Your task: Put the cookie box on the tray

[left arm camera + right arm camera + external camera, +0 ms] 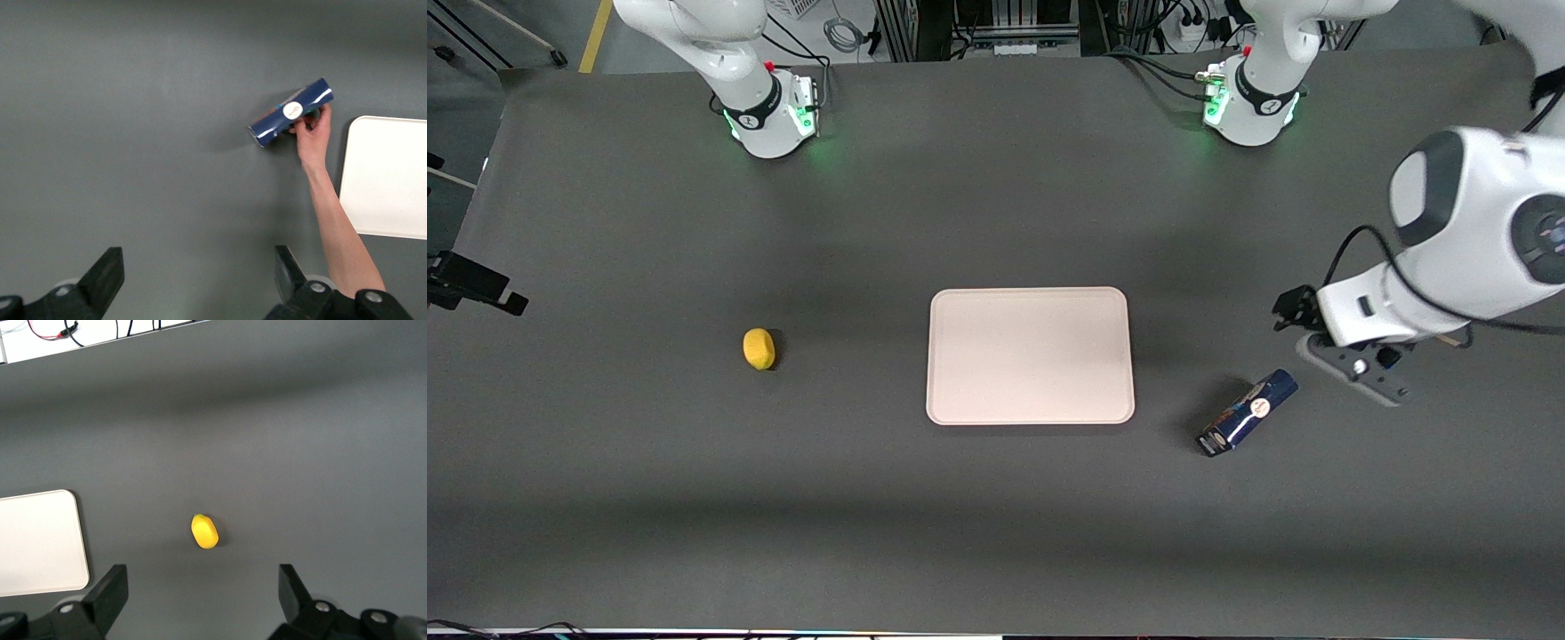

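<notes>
Nearest the front camera lies the box, a long, narrow navy carton with a glossy skin and a round white-and-red emblem on its upturned side. It rests flat on its long side, set at a slant on the table, whose surface is a matte, dark grey sheet. The box sits near a corner of the tray but apart from it, toward the working arm's end. In the left wrist view a bare hand on a forearm reaches to the box, its fingers touching the end nearest the tray. The tray is a flat, smooth, pale cream-pink rectangle with rounded corners and a low rim, and nothing rests on it. About level with it, toward the parked arm's end, sits a small yellow lemon, oval and dull-skinned. Farther from the camera than the box, and still nearer the working arm's end, the gripper hangs above the table. Its black jaws are spread wide and hold nothing; the box lies well clear of them, not in the gap between.
</notes>
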Tool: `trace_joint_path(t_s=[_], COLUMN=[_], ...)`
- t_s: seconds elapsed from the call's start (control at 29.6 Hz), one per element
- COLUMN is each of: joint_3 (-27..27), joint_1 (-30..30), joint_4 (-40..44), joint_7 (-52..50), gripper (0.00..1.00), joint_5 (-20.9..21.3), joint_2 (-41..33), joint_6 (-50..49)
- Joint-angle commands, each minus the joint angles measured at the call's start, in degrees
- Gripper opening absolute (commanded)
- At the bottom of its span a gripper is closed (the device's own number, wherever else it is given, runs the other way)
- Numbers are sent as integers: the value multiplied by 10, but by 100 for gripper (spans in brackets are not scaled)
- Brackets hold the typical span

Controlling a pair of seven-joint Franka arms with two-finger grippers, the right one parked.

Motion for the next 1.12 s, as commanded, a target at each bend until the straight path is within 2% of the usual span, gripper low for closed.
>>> trace_joint_path(t_s=[0.0,0.14,0.24,0.47,0.61,0.68,0.91,1.08], joint_3=[-6,-7,-17,-127,-172,-187,-242,-246], joint_1=[-1,-2,-3,-5,-5,-5,-5,-5], joint_4=[65,70,67,59,29,6,-122,-211], joint_7=[-10,-46,-156,-478,-590,-603,-672,-684], gripper=[2,1,0,0,0,4,1,1], joint_5=[-14,-41,-67,-66,-65,-55,19,52], joint_2=[7,4,-5,3,9,7,4,15], joint_6=[-60,-71,-72,-55,-15,6,138,259])
